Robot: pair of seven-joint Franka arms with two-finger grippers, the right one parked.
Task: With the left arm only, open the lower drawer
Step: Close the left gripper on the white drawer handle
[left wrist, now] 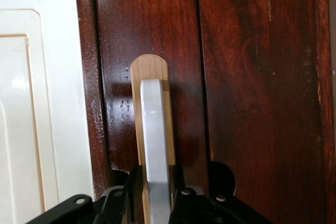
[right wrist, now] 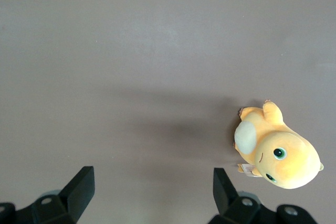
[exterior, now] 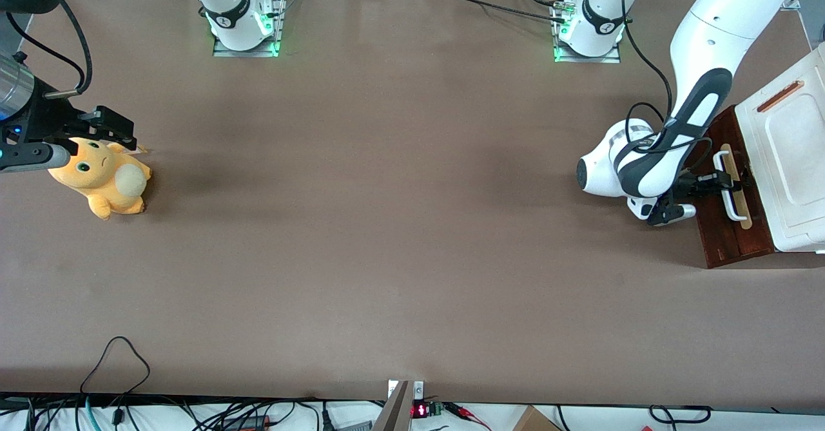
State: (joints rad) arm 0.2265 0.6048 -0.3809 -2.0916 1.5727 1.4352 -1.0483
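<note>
Item: lower drawer, dark red-brown front, under the white cabinet top at the working arm's end of the desk. Barely drawn out, if at all.

Item: my gripper, fingers clamped on the white bar handle near its middle.

Risk, judged: a crooked pull could skew and jam the drawer, or slip off the bar.

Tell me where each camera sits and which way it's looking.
Front view: high, looking down on the table; both arms show, gripper at the drawer handle.
Left wrist: on the working arm, facing the drawer; gripper shut on the handle.
Right wrist: looks down at the toy; parked fingers show.
Front and right wrist share the toy.
</note>
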